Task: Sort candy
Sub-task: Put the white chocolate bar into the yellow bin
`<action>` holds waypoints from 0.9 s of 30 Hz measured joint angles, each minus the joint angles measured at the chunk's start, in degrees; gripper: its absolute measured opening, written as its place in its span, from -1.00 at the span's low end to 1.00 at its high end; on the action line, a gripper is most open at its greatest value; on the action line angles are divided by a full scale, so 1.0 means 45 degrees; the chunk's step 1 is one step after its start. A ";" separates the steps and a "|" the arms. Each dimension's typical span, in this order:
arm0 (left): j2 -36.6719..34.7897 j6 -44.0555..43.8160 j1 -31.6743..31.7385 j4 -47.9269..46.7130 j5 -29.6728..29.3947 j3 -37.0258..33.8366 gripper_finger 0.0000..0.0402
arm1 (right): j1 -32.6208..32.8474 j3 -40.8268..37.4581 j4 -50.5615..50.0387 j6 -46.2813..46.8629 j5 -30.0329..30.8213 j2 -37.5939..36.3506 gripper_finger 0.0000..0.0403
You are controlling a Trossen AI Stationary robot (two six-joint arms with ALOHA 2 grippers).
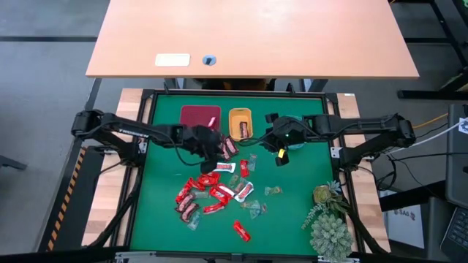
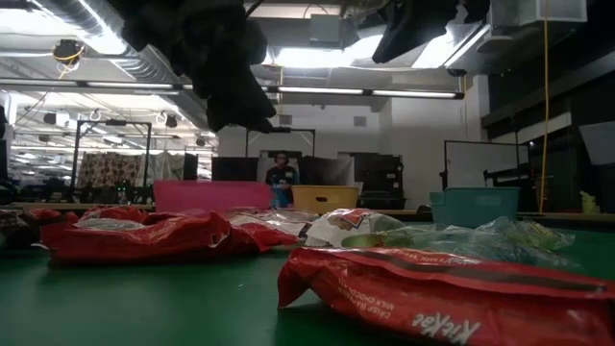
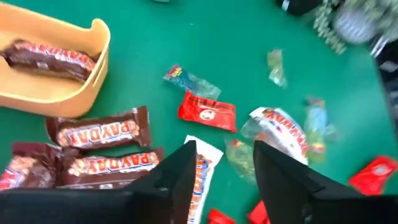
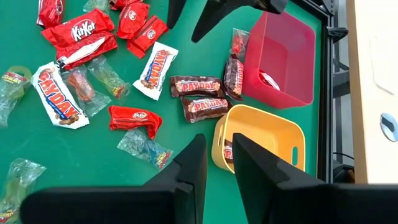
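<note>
From above, the candy (image 1: 216, 193) lies in a loose heap on the green tabletop (image 1: 292, 219), with strays toward the spiky plant (image 1: 329, 226). Along the far edge stand the red tray (image 1: 200, 115) and the yellow tray (image 1: 240, 121); a teal tray is mostly hidden under the right arm. The left gripper (image 1: 219, 146) hovers just in front of the red tray, over the brown bars; the right gripper (image 1: 276, 139) waits just beside the yellow tray.

At tabletop height, red wrappers (image 2: 135, 235) and a clear greenish sweet (image 2: 480, 240) fill the foreground, and the pink-red tray (image 2: 211, 195), yellow tray (image 2: 325, 199) and teal tray (image 2: 476, 207) line up behind them. A person (image 2: 282, 180) stands far off in the room. The arms hang dark overhead.

The left wrist view shows the left gripper (image 3: 224, 165) spread and holding nothing, above a white-wrapped bar (image 3: 200, 174), with brown PayDay bars (image 3: 99, 130) near it and one brown bar (image 3: 50, 59) already in the yellow tray (image 3: 93, 68).

The right wrist view shows the right gripper (image 4: 217, 158) with its fingers a narrow gap apart, nothing between them, above the yellow tray (image 4: 261, 134); the red tray (image 4: 286, 62) holds a sweet.

My reading: sorting is at an early stage, between picks. The next move calls for lowering the spread left gripper onto a single bar, clear of its neighbours.
</note>
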 joint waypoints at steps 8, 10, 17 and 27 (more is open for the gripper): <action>0.1093 0.0684 -0.0764 -0.0051 -0.0915 0.0000 -0.07 | 0.0000 0.0000 0.0015 0.0005 -0.0009 0.0005 -0.61; 0.1426 0.0692 -0.0854 -0.0030 -0.1197 0.0000 -0.07 | 0.0000 0.0000 0.0015 0.0005 -0.0009 0.0005 -0.61; 0.2472 0.0689 -0.0881 -0.0022 -0.1410 0.0000 -0.06 | 0.0000 0.0000 0.0015 0.0005 -0.0009 0.0010 -0.61; 0.3925 0.1249 -0.0876 0.0051 -0.1405 0.0000 -0.06 | -0.0005 0.0000 0.0012 0.0005 -0.0009 0.0010 -0.61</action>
